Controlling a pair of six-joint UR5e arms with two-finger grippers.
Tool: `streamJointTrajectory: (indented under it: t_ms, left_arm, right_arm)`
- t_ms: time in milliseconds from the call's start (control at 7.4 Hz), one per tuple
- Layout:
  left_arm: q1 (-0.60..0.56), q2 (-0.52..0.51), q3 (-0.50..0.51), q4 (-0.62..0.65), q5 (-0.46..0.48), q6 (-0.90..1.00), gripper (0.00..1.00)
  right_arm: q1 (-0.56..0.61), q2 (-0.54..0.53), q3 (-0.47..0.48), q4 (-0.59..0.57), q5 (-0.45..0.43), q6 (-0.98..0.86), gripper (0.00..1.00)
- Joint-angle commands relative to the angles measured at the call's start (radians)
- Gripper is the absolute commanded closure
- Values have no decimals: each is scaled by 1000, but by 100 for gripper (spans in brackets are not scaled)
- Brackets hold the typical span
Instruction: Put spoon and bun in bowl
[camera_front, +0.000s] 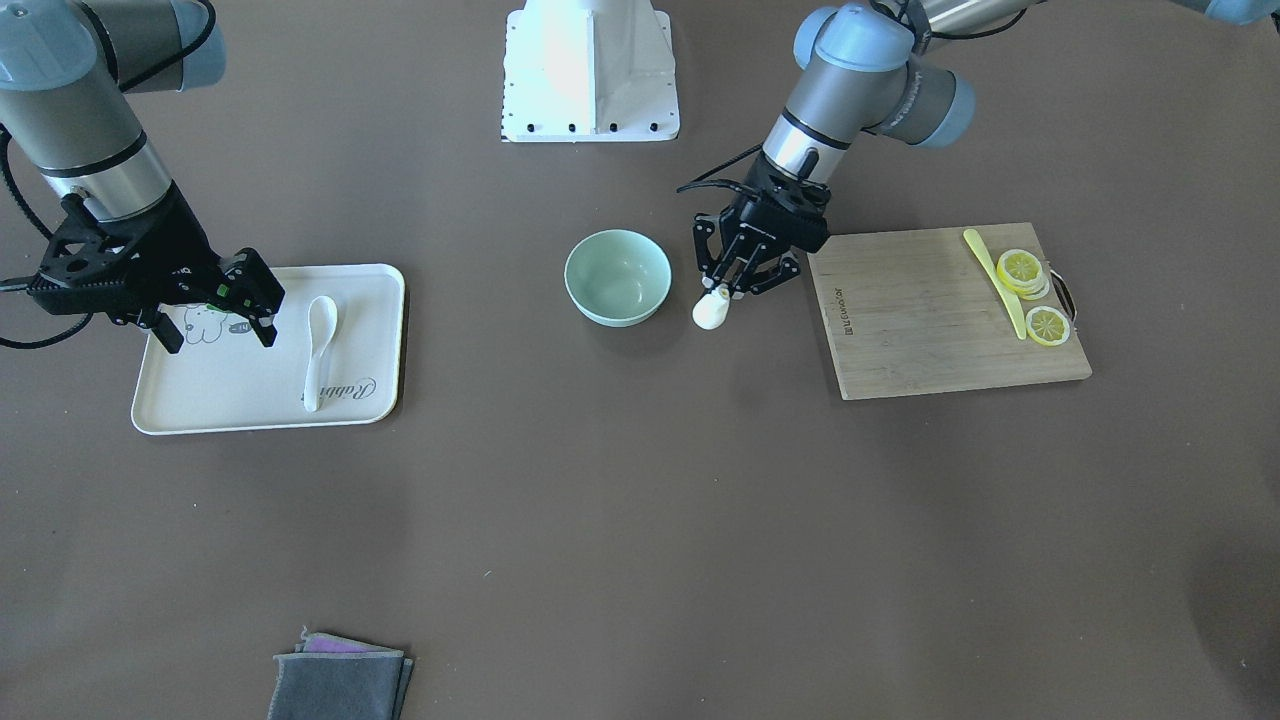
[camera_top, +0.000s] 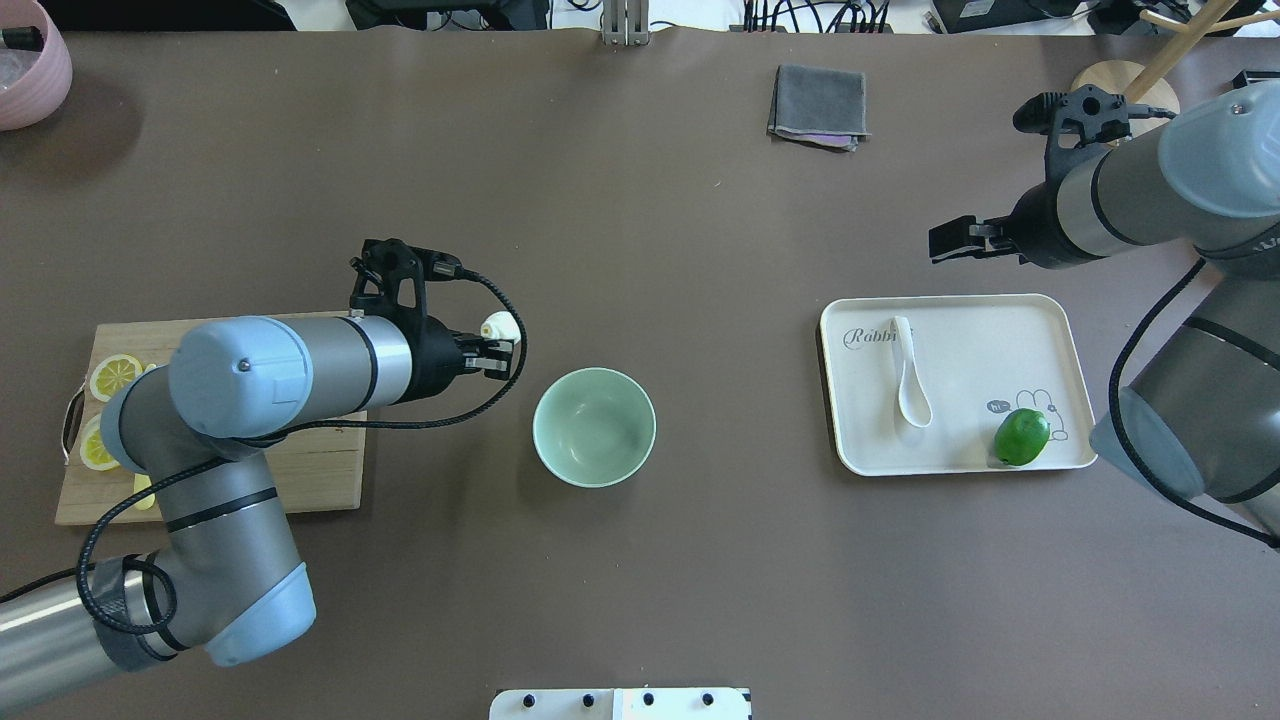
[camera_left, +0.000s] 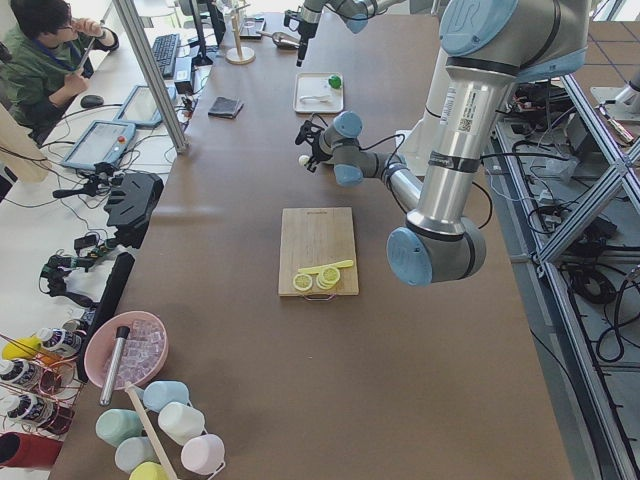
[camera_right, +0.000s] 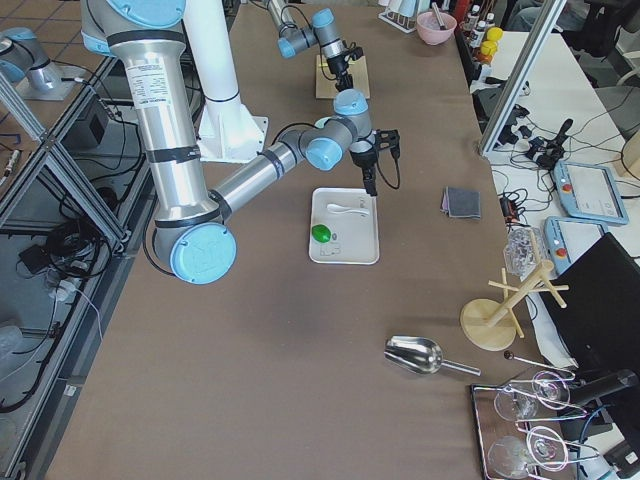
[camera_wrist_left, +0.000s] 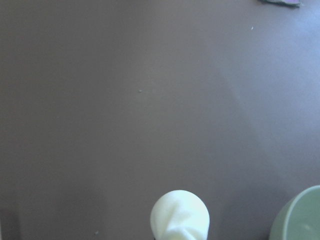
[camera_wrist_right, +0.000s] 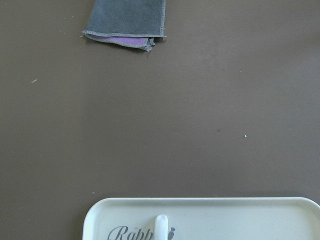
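Observation:
The pale mint-green bowl (camera_front: 617, 280) (camera_top: 594, 427) stands empty at the table's middle. My left gripper (camera_front: 728, 288) (camera_top: 497, 352) is shut on the pinched top of the small white bun (camera_front: 709, 312) (camera_top: 499, 326) (camera_wrist_left: 180, 216), just beside the bowl's rim (camera_wrist_left: 299, 216) on the cutting-board side. The white spoon (camera_front: 320, 345) (camera_top: 905, 372) lies on the cream tray (camera_front: 250, 405) (camera_top: 1000, 325). My right gripper (camera_front: 218, 335) (camera_top: 950, 243) is open and empty, over the tray beside the spoon. The right wrist view shows the tray's edge (camera_wrist_right: 200, 206) and the spoon's handle tip (camera_wrist_right: 161, 226).
A wooden cutting board (camera_front: 920, 330) with lemon slices (camera_front: 1022, 268) and a thin yellow knife (camera_front: 995, 282) lies beyond the left gripper. A green lime (camera_top: 1021, 436) sits on the tray. A folded grey cloth (camera_front: 340, 682) (camera_top: 818, 103) lies at the far edge.

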Motion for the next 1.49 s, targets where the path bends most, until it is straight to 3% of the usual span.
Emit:
streamJointTrajectory:
  t_ms: [0,135,270,405,946,1081,1351]
  left_arm:
    - [114,-91,26,31,121,-47,56]
    - [163,-96,31,31,177,-52,30]
    - [177,-94,28,31,193,-52,11]
    - [179,-94,25,31,194,-52,3]
    - [159,-68,-55,33,185,-43,3]
    - [115,-20,-93,33,129,-37,3]
    - [-125,94,-116,30,-172,46,3]
  right_arm:
    - [0,0,-3,0,0,0,0]
    - [-2,0,-6,0,0,0,0]
    - [-2,2,-8,0,0,0,0]
    - [-2,3,-8,0,0,0,0]
    - [-12,8,-18,0,-14,0,0]
    - [-28,13,-34,0,-32,2,0]
    - [-77,32,-106,9,-89,0,0]
